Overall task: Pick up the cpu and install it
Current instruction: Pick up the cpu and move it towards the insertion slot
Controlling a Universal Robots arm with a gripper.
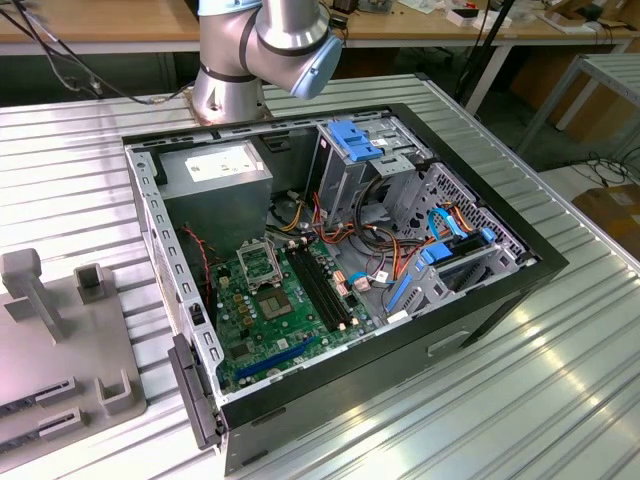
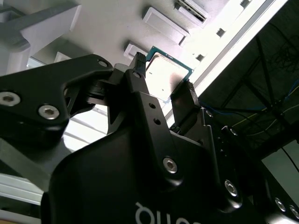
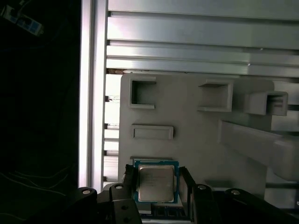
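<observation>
You have the cpu (image 3: 155,183) between the two black fingers (image 3: 129,179) of the gripper (image 3: 158,179), and in both wrist views the jaws are pinching it by two opposite edges, one finger against each side. Its plain silvery top with the thin green rim faces the first wrist view's camera, and the second wrist view shows the same chip (image 2: 164,74) framed by the gripper (image 2: 163,73) with the fingertips against its edges. Right behind the chip lies the grey fixture (image 3: 196,135), a flat plate with several rectangular pockets and raised blocks. The cpu sits over the pocket at the plate's edge nearest the gripper, and it is lifted clear of that pocket. The fixture lies on the ribbed metal table (image 3: 187,46). In the exterior view you see the fixture (image 1: 60,340) at the exterior view's left, just beside the open computer case (image 1: 540,265), which lies on its side on the table (image 1: 520,400). Inside the case the green circuit board (image 1: 250,340) lies flat, and its square metal-framed socket (image 1: 262,262) shows a dark centre. The arm (image 1: 270,40) rises from its base behind the case.
</observation>
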